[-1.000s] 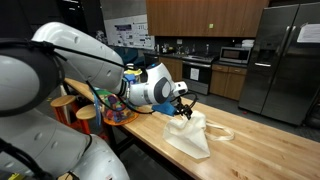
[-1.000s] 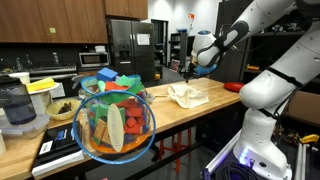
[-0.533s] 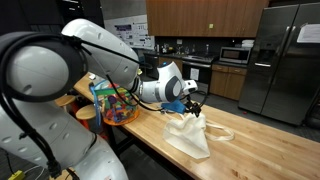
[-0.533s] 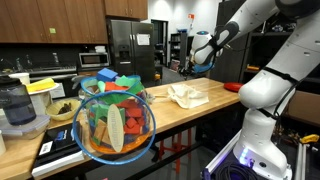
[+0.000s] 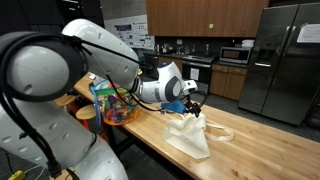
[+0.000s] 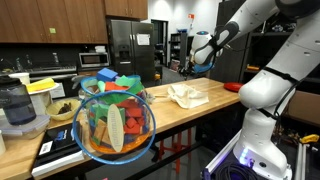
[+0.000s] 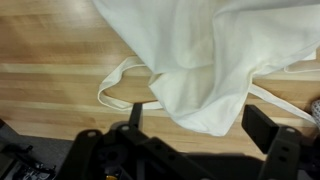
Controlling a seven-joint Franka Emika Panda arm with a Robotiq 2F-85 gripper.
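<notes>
Positioned directly above white cloth bag point(image 7: 205, 50) on wooden counter point(image 7: 50, 50), with gripper point(image 7: 197, 112) fingers spread wide, empty. Apparently at approach stage — closing and grasp outstanding.

In an exterior view, the arm point(image 6: 240, 25) reaches in from the upper right over the far end of the wooden worktop point(image 6: 165, 115). The gripper point(image 6: 189, 71) hangs just above a white bag point(image 6: 187, 96), which lies crumpled on the worktop. A red dish point(image 6: 232, 87) sits near the bag, at the worktop's edge. In the foreground, a clear bowl point(image 6: 115, 128) holds coloured toys point(image 6: 112, 100). A dark fridge point(image 6: 128, 48) stands behind. The robot base point(image 6: 259, 155) stands beside the worktop.
</notes>
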